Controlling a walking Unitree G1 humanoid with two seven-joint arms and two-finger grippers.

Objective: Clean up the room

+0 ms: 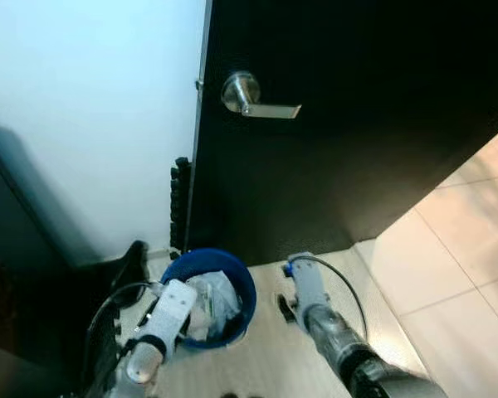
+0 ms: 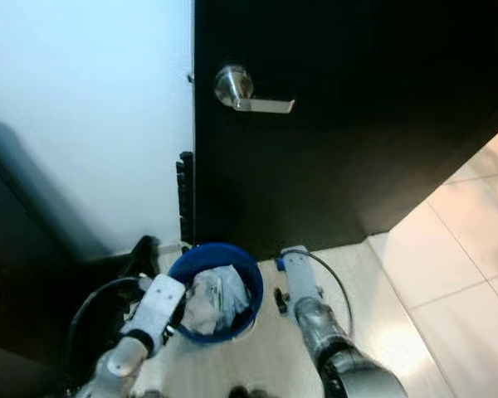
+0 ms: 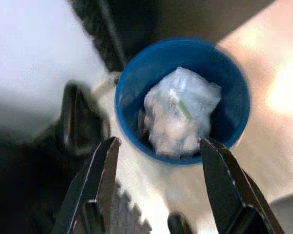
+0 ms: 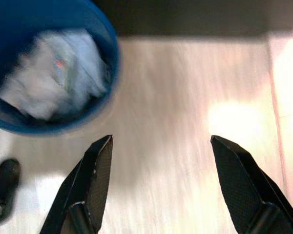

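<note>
Since the crumpled wrapper (image 3: 178, 117) filling the blue bin (image 3: 234, 83) looks light and soft, both released end effectors, left (image 3: 158, 161) and right (image 4: 158, 165), might best take its stiff rim.

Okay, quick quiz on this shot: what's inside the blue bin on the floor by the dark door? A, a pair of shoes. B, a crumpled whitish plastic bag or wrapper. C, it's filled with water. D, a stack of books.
B: the blue bin holds a crumpled whitish plastic bag, seen clearly between the open left claw fingers.
</note>
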